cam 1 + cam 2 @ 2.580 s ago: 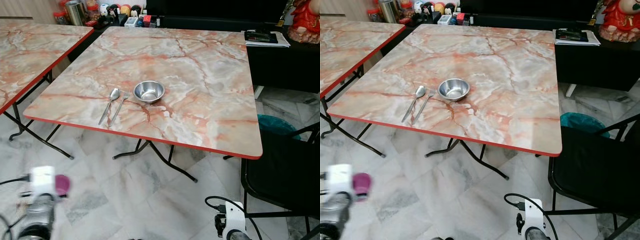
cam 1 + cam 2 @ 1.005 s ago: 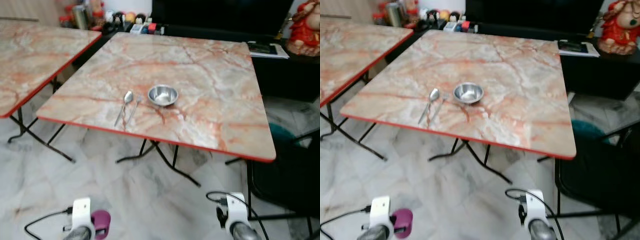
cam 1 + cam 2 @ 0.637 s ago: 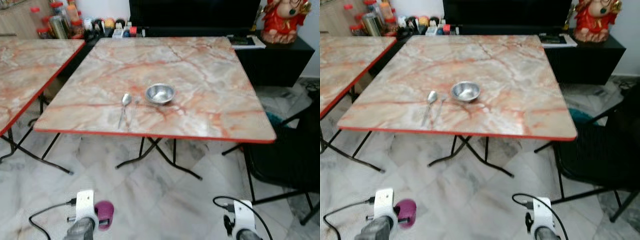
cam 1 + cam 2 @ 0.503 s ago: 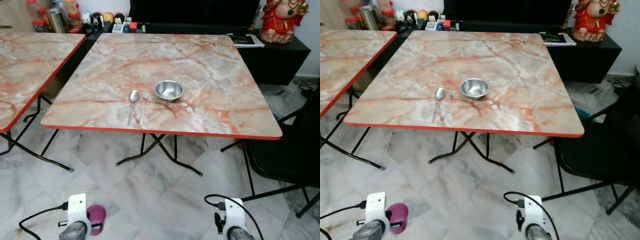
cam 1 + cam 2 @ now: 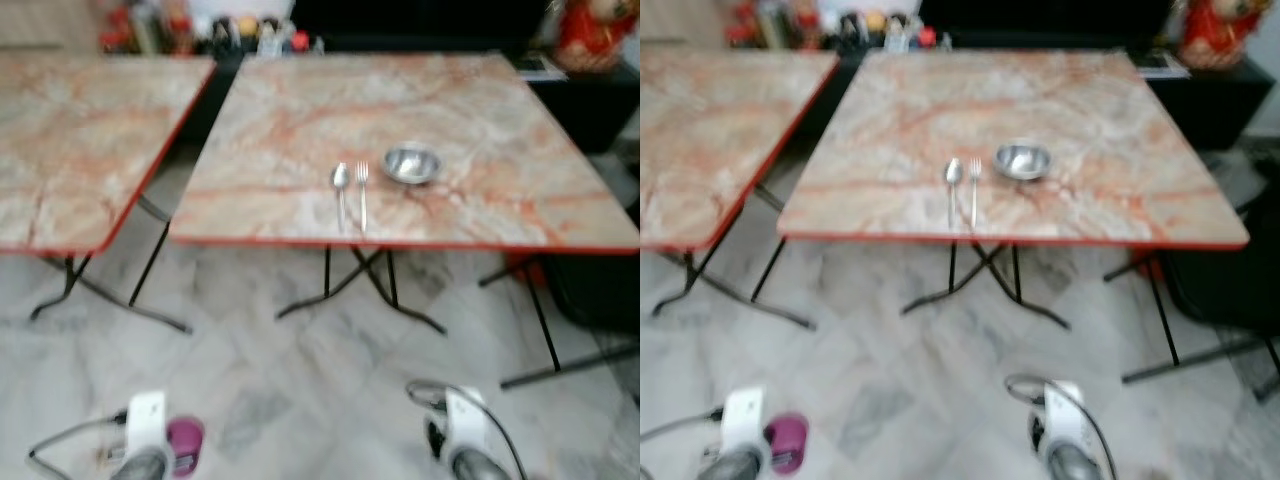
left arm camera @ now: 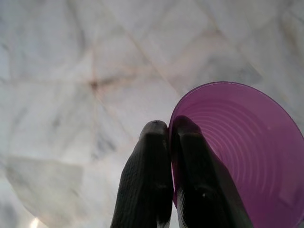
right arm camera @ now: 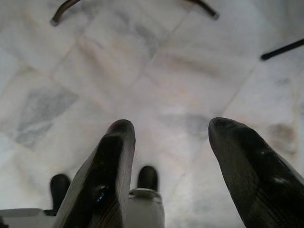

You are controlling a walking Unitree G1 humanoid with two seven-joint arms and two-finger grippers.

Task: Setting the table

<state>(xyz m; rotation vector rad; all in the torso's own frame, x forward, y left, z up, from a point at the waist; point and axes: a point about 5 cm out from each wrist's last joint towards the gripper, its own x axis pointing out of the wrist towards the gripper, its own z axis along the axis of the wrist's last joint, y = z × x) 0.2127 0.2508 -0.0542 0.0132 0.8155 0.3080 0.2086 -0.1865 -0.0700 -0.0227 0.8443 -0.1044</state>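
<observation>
A steel bowl [image 5: 411,164] sits near the front edge of the marble-patterned table [image 5: 500,110], with a spoon [image 5: 340,185] and a fork [image 5: 362,190] lying side by side to its left. Low at the bottom left hangs my left arm, its gripper [image 6: 170,128] shut on the rim of a purple plastic cup [image 6: 242,152], also seen in the head view as the cup [image 5: 185,437]. One finger is inside the rim, one outside. My right gripper [image 7: 171,130] hangs open over the floor with nothing between its fingers [image 7: 107,171].
A second marble table [image 5: 70,130] stands to the left, with a gap between the two. Jars and bottles [image 5: 200,35] line a dark sideboard behind. A black chair [image 5: 600,290] stands at the right. Folding table legs [image 5: 370,285] cross under the table. White marble floor [image 5: 280,390] lies ahead.
The whole picture has shifted right and blurred, so the camera has moved. The left table now takes more of the view. Both arms still hang low; the cup stays gripped.
</observation>
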